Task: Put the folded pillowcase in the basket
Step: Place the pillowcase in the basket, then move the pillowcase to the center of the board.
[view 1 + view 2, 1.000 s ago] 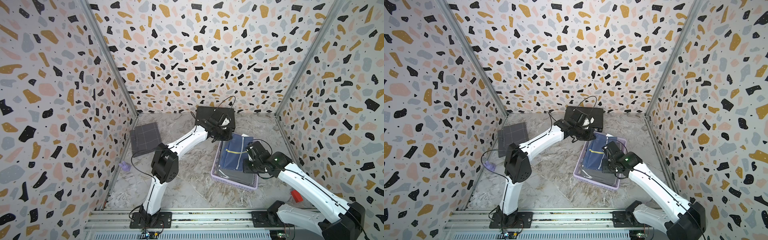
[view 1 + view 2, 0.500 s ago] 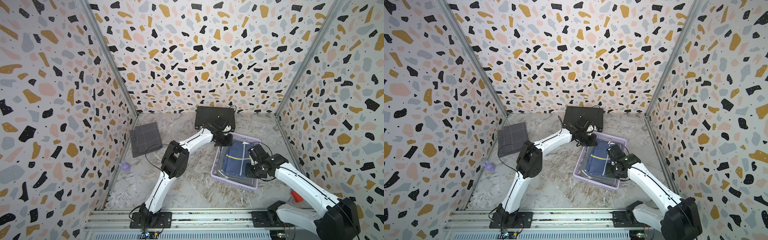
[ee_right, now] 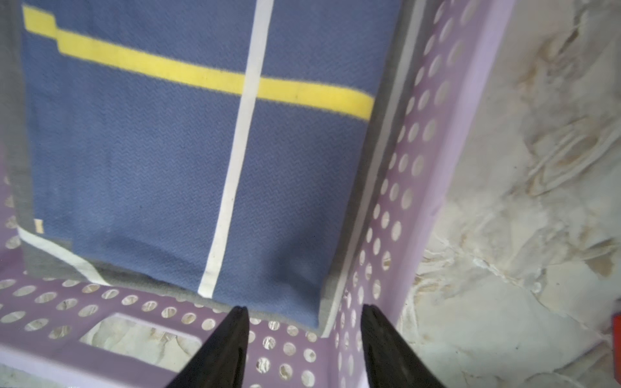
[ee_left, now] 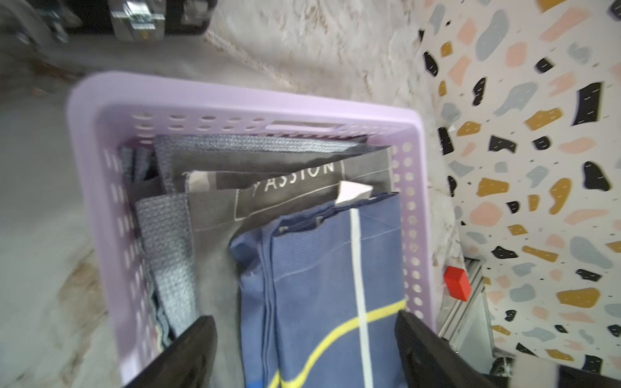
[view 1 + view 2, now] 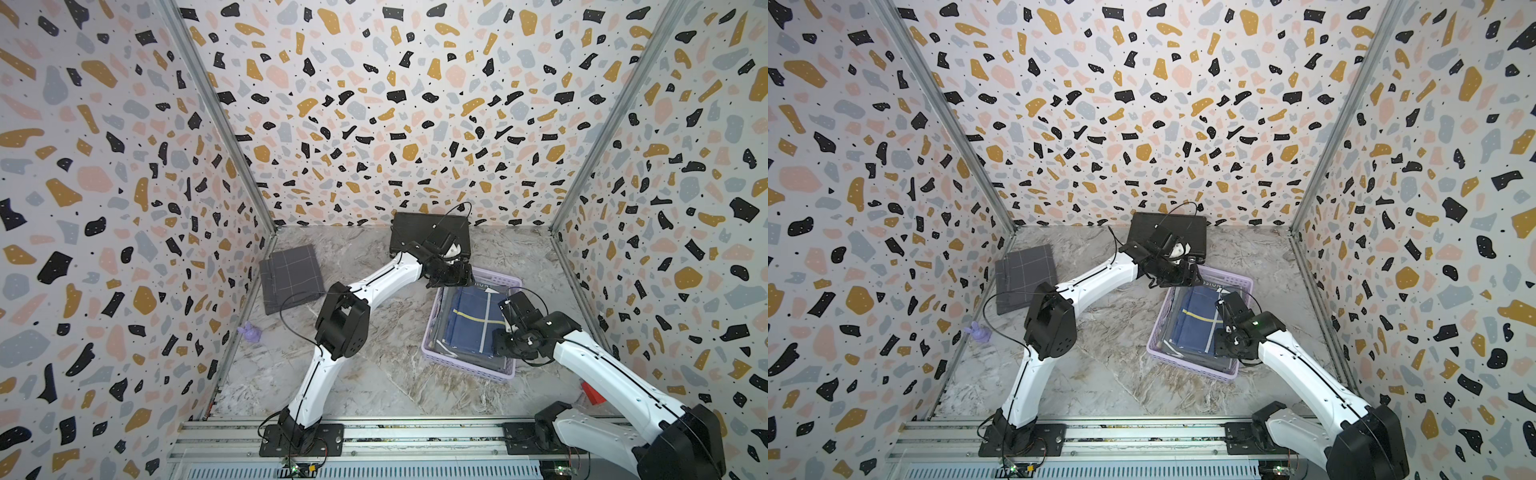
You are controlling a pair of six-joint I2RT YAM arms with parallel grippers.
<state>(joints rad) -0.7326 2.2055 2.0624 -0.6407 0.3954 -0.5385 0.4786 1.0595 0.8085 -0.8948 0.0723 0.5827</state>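
Currently pillowcase (image 5: pixel 473 324) lies lengthwise in basket (image 5: pixel 465 365); left end effector (image 4: pixel 302 319), right end effector (image 3: pixel 304 308) apart.

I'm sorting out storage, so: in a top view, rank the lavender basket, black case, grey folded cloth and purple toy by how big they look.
1. basket
2-3. grey cloth and black case: too alike to rank; the case sits farther back and the left arm hides part of it.
4. purple toy
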